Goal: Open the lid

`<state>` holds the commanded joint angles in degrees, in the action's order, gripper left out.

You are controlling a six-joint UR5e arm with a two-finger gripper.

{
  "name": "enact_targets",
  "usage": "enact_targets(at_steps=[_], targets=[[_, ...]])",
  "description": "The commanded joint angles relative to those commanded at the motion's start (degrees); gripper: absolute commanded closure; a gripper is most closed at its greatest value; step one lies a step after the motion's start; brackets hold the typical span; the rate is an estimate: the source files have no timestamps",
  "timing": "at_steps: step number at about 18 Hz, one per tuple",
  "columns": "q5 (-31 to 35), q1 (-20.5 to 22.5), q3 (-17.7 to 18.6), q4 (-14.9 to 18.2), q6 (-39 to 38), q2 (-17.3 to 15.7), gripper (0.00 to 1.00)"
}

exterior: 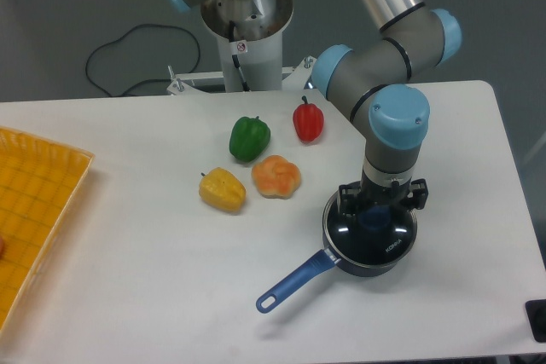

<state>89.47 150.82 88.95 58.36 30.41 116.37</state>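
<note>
The lid (372,240) sits flat on the dark saucepan (368,263) at the right-hand part of the white table (153,287), its metal rim matching the pan's edge and small white lettering showing near its lower right. The gripper (374,216) comes straight down onto the lid's centre, with its dark fingers on either side of the blue knob (373,219) (whether they actually press the knob or merely flank it, I cannot tell). The pan's long blue handle (294,280) points toward the lower left, over bare table.

Near the pan's upper left lie four toy peppers: an orange one (276,176) closest, a yellow one (223,189) beside it, a green one (249,137) and a red one (308,120) farther back. A yellow tray (34,210) lies at the table's left edge, well apart.
</note>
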Motion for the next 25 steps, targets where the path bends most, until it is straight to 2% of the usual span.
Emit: enact_targets(at_steps=[12, 19, 25], targets=[[-0.5, -0.3, 0.0, 0.3, -0.1, -0.7, 0.31], [-0.5, -0.3, 0.1, 0.4, -0.2, -0.8, 0.41], [-0.4, -0.3, 0.1, 0.5, -0.2, -0.8, 0.41]])
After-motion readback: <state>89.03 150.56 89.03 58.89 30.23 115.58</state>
